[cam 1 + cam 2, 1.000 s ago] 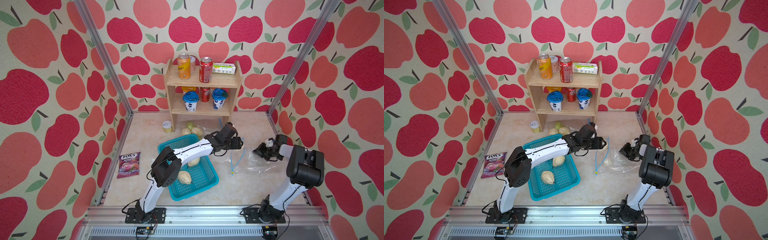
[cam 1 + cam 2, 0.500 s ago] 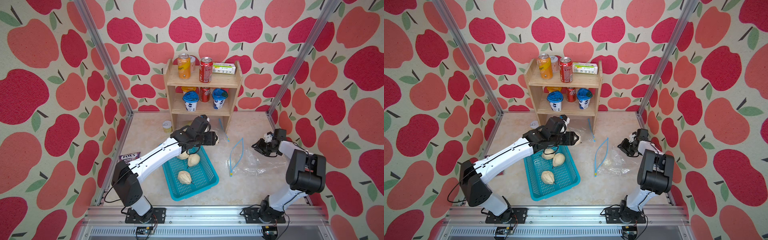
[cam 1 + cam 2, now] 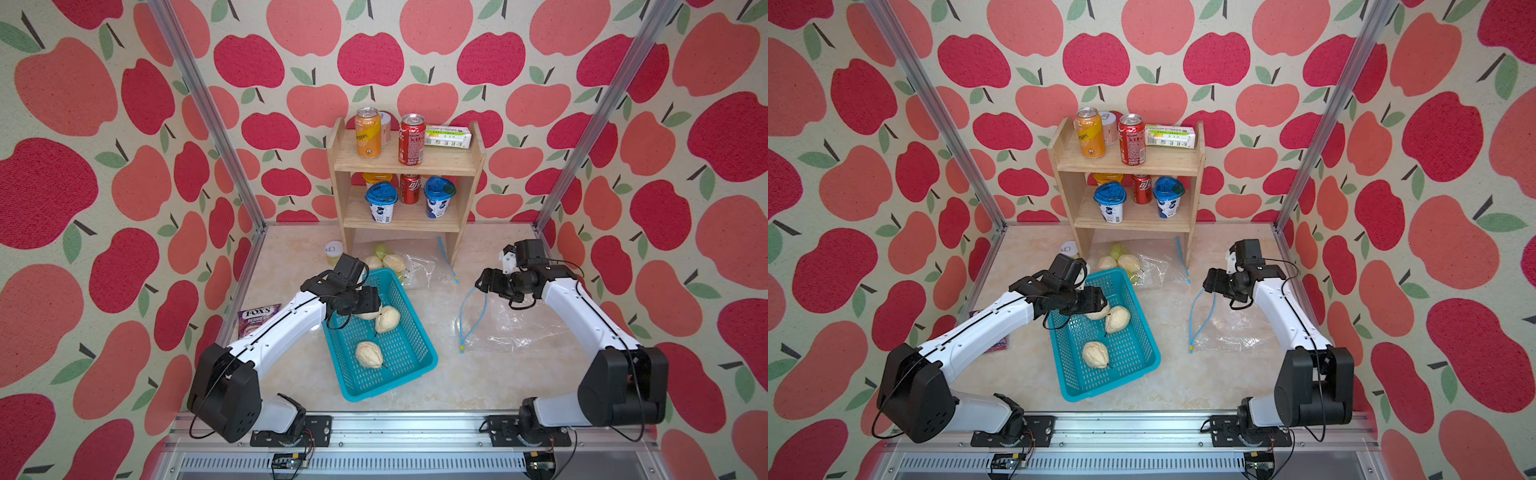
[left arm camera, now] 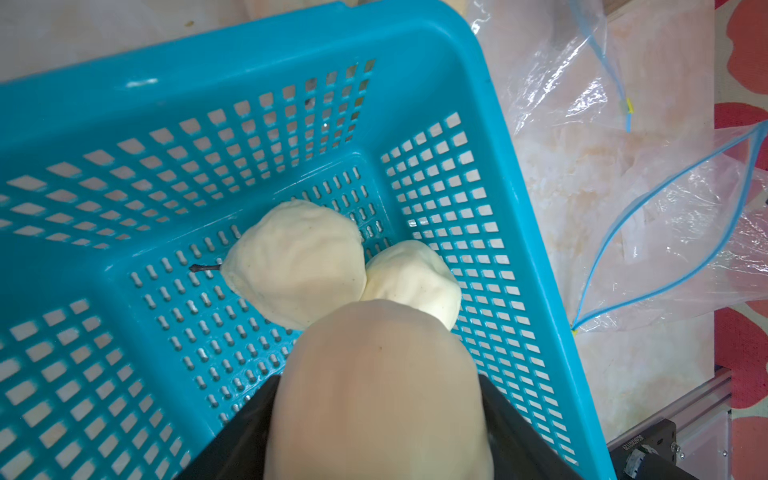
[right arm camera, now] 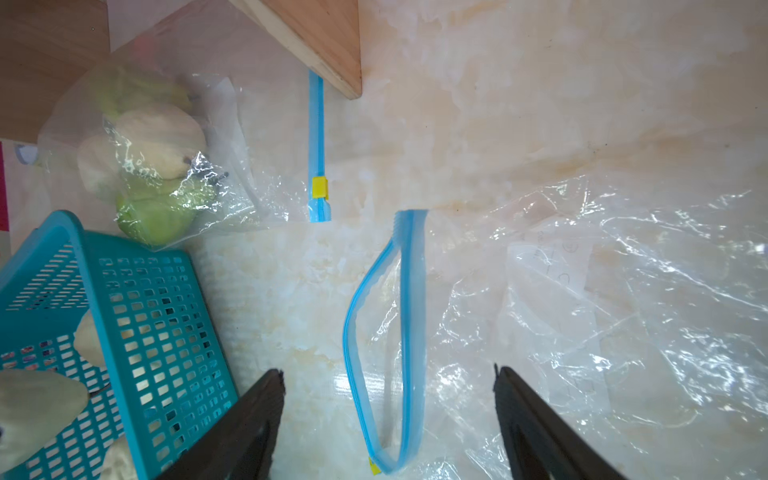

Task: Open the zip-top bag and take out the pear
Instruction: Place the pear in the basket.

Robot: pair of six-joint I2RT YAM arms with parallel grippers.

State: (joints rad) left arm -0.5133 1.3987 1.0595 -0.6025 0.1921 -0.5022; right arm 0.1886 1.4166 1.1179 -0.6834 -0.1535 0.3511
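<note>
Left tool (image 3: 362,301) releasing pear (image 4: 376,374) over blue basket (image 4: 515,208), two other pears (image 4: 291,262) inside. Right tool (image 5: 388,372) released, jaws wide apart above open zip-top bag (image 5: 582,311). Bag flat on bench (image 5: 540,104) beside basket, not touching.

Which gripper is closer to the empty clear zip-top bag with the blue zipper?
Right. The right gripper hovers by the mouth of the empty bag; the left gripper is over the teal plastic basket, a pale pear between its jaws.
</note>
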